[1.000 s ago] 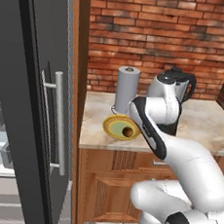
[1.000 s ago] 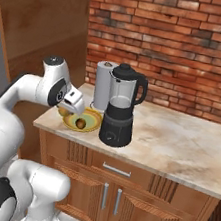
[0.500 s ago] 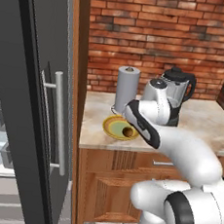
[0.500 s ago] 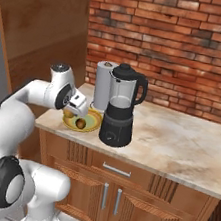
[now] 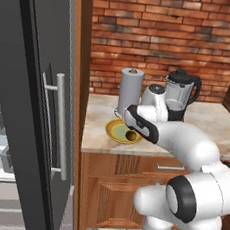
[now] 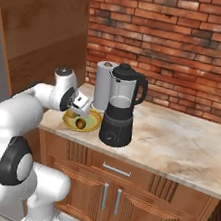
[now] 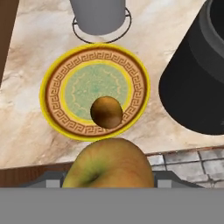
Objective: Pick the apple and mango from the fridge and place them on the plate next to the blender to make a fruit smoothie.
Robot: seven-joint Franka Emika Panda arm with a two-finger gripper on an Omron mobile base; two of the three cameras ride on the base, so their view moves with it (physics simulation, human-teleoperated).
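1. Fridge (image 5: 23, 102): far left of the plate in the left base view; dark door stands open, silver bar handle (image 5: 59, 126) on its edge, pale shelves and grey bins visible beyond.
2. Counter (image 6: 178, 143): marble top on wooden cabinets, brick wall behind; the plate sits at its end nearest the fridge.
3. Plate (image 7: 52, 85): yellow dish with patterned brown ring and green centre, flat on the counter. Also seen at (image 5: 116, 132) and (image 6: 93, 122).
4. Mango (image 7: 106, 112): small brown-gold fruit lying on the plate, toward the rim nearest the counter edge. Seen at (image 5: 131, 135) and (image 6: 80, 123).
5. Apple (image 7: 109, 164): green-yellow with russet blush, close to the camera in the hand view, over the near rim of the plate and the counter edge. It sits where the fingertips should rise, so they are hidden; the jaws appear clamped on it.
6. Gripper (image 6: 77, 108): above the plate's near rim, pointing down at it.
7. Roll (image 5: 130, 91): grey upright cylinder just behind the plate, on a thin ring base. Seen at (image 6: 102, 86) and (image 7: 98, 15).
8. Blender (image 6: 119, 106): clear jug, black lid and handle, dark base, just beside the plate on the side away from the fridge. Base seen at (image 7: 197, 87); jug at (image 5: 182, 91).
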